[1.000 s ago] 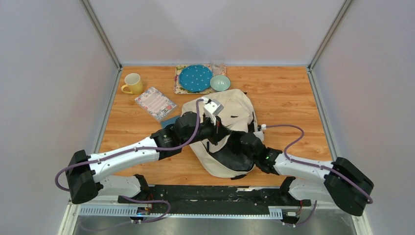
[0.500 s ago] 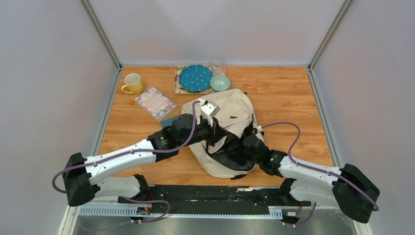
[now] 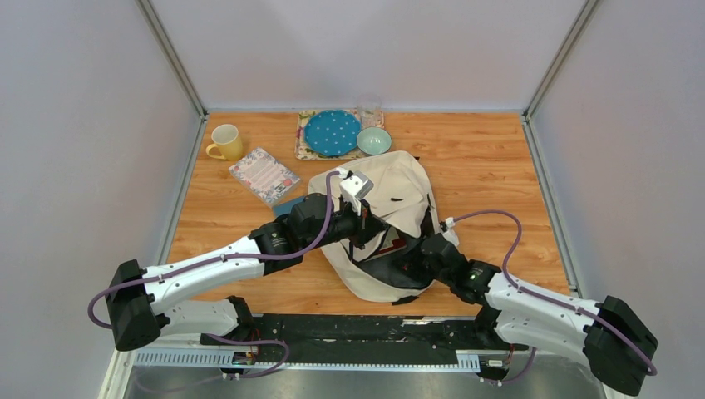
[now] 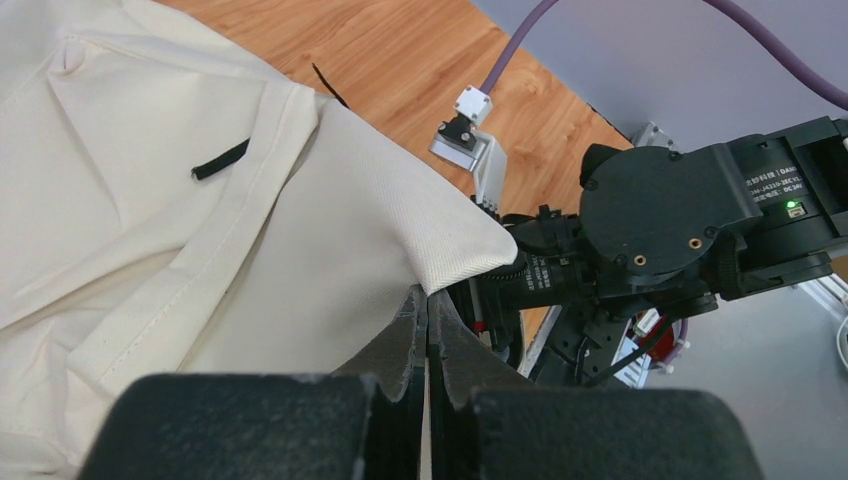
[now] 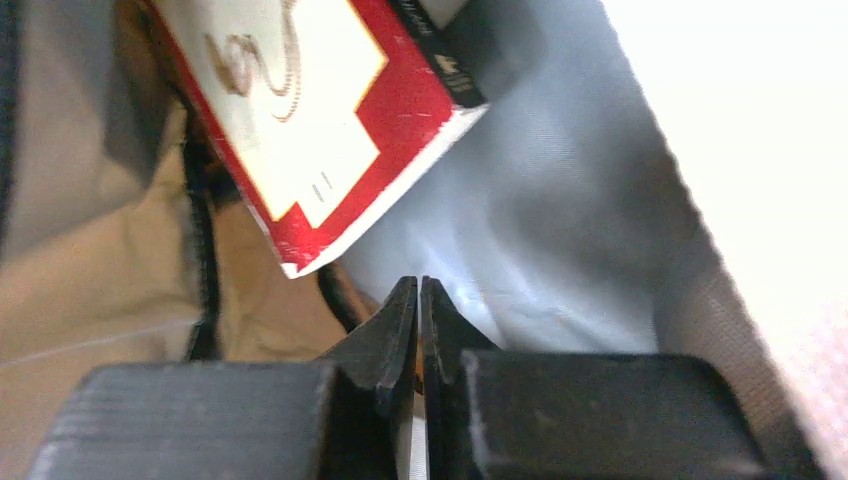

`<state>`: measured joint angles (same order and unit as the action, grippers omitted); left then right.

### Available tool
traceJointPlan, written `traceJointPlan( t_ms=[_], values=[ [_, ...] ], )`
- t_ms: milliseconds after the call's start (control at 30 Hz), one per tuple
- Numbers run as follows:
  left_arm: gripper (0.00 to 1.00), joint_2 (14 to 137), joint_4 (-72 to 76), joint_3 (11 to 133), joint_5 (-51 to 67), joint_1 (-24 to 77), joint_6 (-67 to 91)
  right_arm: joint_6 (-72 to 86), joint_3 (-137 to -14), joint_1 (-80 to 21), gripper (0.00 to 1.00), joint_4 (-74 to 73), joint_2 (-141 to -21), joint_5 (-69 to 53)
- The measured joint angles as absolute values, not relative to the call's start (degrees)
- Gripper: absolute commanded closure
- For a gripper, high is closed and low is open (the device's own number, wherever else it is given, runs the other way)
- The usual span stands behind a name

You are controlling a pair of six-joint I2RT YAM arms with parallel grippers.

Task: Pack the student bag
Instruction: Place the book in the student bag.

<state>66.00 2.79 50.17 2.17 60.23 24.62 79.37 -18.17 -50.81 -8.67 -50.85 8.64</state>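
Note:
The student bag (image 3: 401,184), cream with a dark opening, lies in the middle of the table. My left gripper (image 3: 366,235) is shut on the cream edge of the bag's flap (image 4: 470,250) and holds it lifted; the fabric sits pinched at the tips of that gripper (image 4: 428,297). My right gripper (image 3: 404,252) is at the bag's mouth, shut, with nothing seen between its fingers (image 5: 418,287). A red and white book (image 5: 320,130) lies inside against the grey lining (image 5: 540,230), a little beyond the tips. The same book (image 3: 391,244) peeks from the opening.
A yellow mug (image 3: 224,142) and a floral notebook (image 3: 264,175) sit at the back left. A blue dotted plate (image 3: 332,132), a green bowl (image 3: 374,140) and a glass (image 3: 369,109) stand behind the bag. A blue flat item (image 3: 288,205) lies by the bag's left side.
My right arm has moved a little toward the near side, still at the bag's opening. The red and white book now shows in the opening. The left gripper keeps its hold on the flap.

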Motion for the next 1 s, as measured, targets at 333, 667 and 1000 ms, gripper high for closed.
traceJointPlan(
  t_ms=[333, 667, 1000],
  values=[
    [1.00, 66.00, 2.63, 50.17, 2.57, 60.23, 24.84, 76.03, -20.84, -50.65, 0.98, -7.38, -60.95, 10.55],
    [1.00, 66.00, 2.96, 50.06, 2.48, 60.16, 25.74, 71.61, -31.18, -47.48, 0.96, 3.44, -73.41, 13.72],
    [1.00, 66.00, 3.46, 49.01, 2.92, 60.03, 26.26, 69.01, -25.08, -46.72, 0.77, 4.14, -64.88, 9.52]
  ],
)
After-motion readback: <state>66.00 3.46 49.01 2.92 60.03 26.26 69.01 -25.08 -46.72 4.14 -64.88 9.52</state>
